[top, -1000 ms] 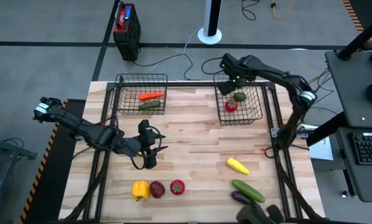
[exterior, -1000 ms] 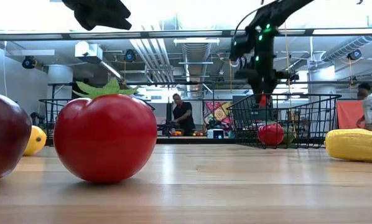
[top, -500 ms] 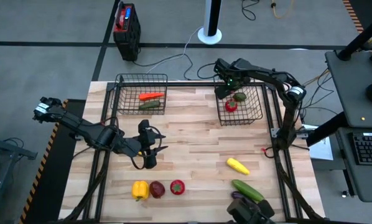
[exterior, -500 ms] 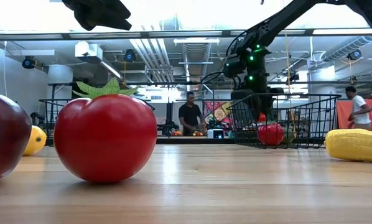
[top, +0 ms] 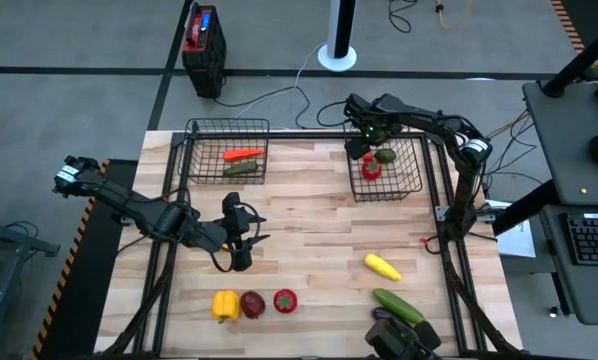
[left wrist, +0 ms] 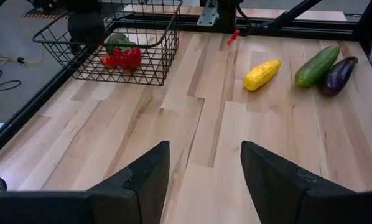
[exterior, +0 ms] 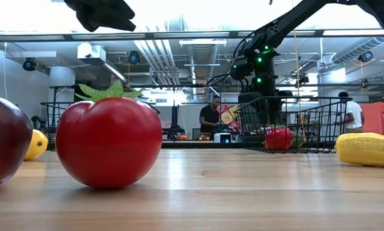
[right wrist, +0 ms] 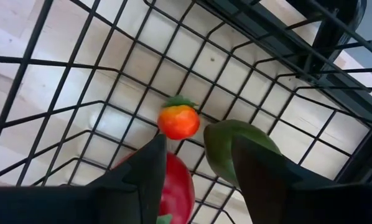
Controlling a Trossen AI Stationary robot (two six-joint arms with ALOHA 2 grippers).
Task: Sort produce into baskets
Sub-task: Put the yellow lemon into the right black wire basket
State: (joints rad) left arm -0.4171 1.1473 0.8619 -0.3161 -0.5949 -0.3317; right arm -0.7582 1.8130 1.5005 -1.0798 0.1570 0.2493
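Right now the right end effector [top: 359, 150] hangs low over the right basket [top: 411, 180], fingers apart and gripping nothing. Just beyond the fingers [right wrist: 145, 171] a small orange-red tomato [right wrist: 178, 120] sits free between them, apparently just let go, beside a red tomato [top: 371, 170] and a green piece [top: 386, 156] already in that basket. To finish this drop cleanly, I would lift straight up so the fingers clear the mesh wall. The left end effector [top: 241, 240] waits mid-bench, fingers apart and empty. The left basket [top: 201, 175] holds a carrot [top: 243, 154] and a cucumber [top: 241, 168]. On the bench [top: 309, 250], 7 pieces remain.
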